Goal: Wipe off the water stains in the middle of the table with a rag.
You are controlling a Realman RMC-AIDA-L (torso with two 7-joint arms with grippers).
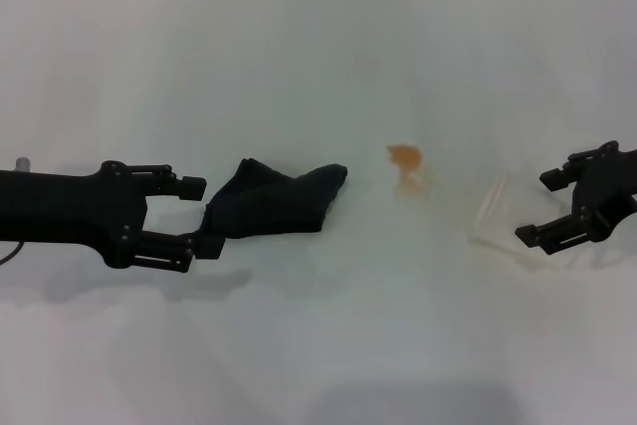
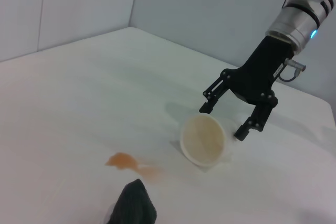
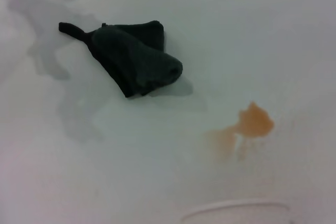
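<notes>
We see the soft dark navy rag (image 1: 274, 203) lying crumpled on the wide matte white table (image 1: 299, 67), on the left of the small orange-brown water stains (image 1: 406, 164) and near them, but not touching. The black left gripper (image 1: 199, 216) hovers above the rag's left edge with its two fingers spread apart; the cloth edge sits below the fingertips, and we judge that it is not clamped now. The black right gripper (image 1: 545, 208) waits on the far right, its claw also apart, just beside a clear plastic cup (image 2: 202, 140) lying on its side with the pale round mouth facing the left wrist camera.

In our judgement the rag is light and limp, so it will fold and drag and not slide as one piece. We think it is better to take the thick bunched part near the left edge, because the thin pointed corner can slip out. The stain is thin liquid and can smear, so some pressing down seems needed
</notes>
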